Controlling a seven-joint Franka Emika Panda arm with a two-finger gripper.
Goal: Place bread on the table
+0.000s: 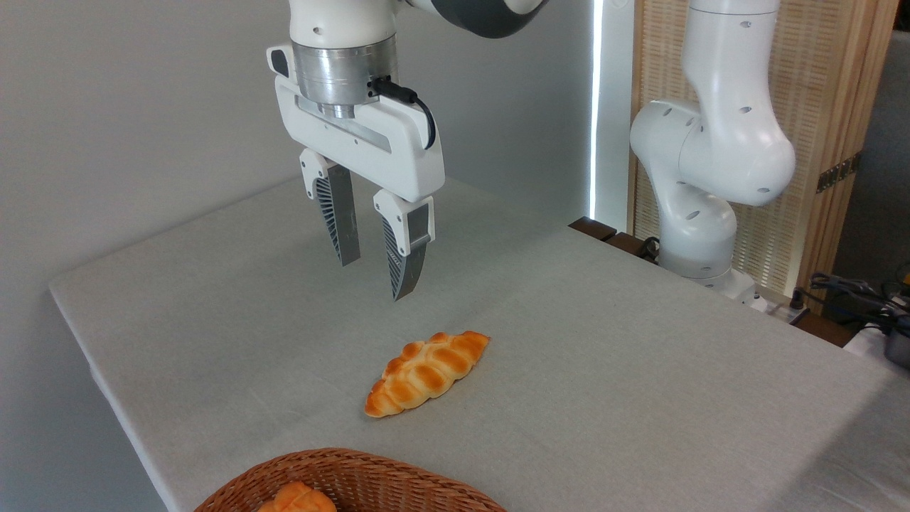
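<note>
While my arm hangs over the cloth, this is what my camera gives me:

Gripper: my gripper (375, 267) points down above the far half of the table, its two ribbed grey fingers (340, 217) parted with clear space between them, nothing in their grasp and nothing touching them.

Bread: the small orange-brown bun (298, 499) lies inside the basket at the bottom edge of my view; I see only its creased, glossy top, the rest is cut off by the frame.

Basket: the brown wicker basket (398, 478) sits at the near edge of the table, only its far rim visible to me.

Loaf: a long braided golden loaf (428, 372) with pointed ends rests flat on the cloth, lying on a diagonal, between the basket and my gripper and apart from both.

Table: the table (640, 370) is covered in light grey-beige cloth, and a soft shadow falls on it under the gripper.

Arm: the white arm's base (700, 242) stands at the far right corner of the table, in front of a slatted wooden screen (817, 163).

Wall: a plain grey wall (142, 107) fills the left background.
</note>
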